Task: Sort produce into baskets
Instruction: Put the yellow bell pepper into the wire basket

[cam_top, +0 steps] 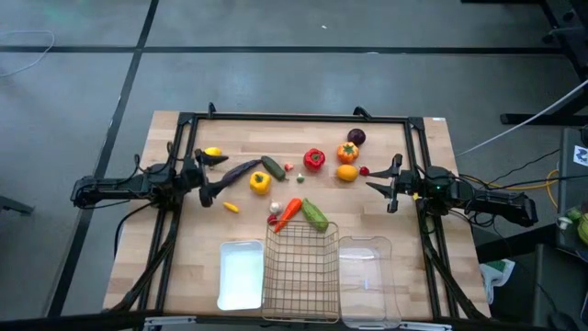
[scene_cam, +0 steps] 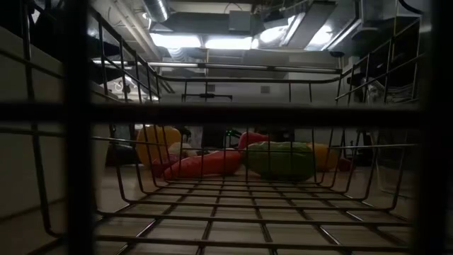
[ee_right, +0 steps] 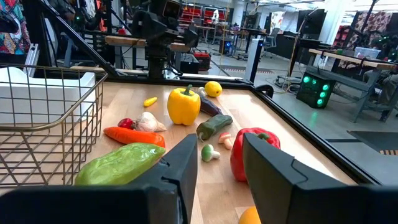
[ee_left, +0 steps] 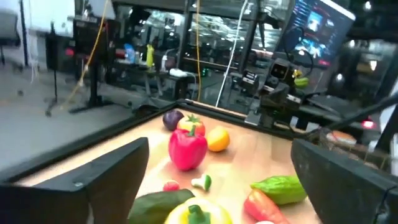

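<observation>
From above: three baskets (cam_top: 301, 268) along the table's (cam_top: 184, 267) front edge, veggies (cam_top: 313, 159) scattered mid-table. My left claw (cam_top: 208, 175) is spread wide, holding nothing. Right wrist: my right claw (ee_right: 219, 163) is slightly parted, empty, one yellow pepper (ee_right: 183, 106) ahead.

three baskets (cam_top: 301, 267), three peppers (cam_top: 314, 159), two cucumbers (cam_top: 315, 215)

Scattered produce (cam_top: 314, 159) behind three baskets (cam_top: 301, 272), seemingly all empty.
</observation>
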`<state>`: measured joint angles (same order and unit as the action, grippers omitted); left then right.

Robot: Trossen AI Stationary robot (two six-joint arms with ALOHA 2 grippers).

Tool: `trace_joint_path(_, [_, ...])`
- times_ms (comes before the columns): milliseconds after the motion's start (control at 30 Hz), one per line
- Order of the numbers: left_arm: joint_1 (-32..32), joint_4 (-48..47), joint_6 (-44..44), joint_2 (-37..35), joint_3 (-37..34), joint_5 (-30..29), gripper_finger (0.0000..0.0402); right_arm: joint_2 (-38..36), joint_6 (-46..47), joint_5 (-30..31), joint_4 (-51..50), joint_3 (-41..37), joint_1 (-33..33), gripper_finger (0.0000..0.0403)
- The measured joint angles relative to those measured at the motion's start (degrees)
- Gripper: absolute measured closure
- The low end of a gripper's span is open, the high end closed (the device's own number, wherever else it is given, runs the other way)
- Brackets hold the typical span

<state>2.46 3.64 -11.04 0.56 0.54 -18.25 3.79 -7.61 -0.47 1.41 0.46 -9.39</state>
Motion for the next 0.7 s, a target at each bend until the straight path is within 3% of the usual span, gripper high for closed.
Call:
trace_joint_path(333, [0.0, 0.0, -10.3, 0.0, 0.0, 0.0, 0.0023, 0.0, 0.0, 0.0, 0.0, 0.0, 0.0, 0.0276])
trace_joint_path(700, [0.0, 0.0, -13.9, 0.0, 0.0, -1.9, 0.0023, 0.0, 0.0, 0.0, 0.0, 0.0, 0.0, 0.0276])
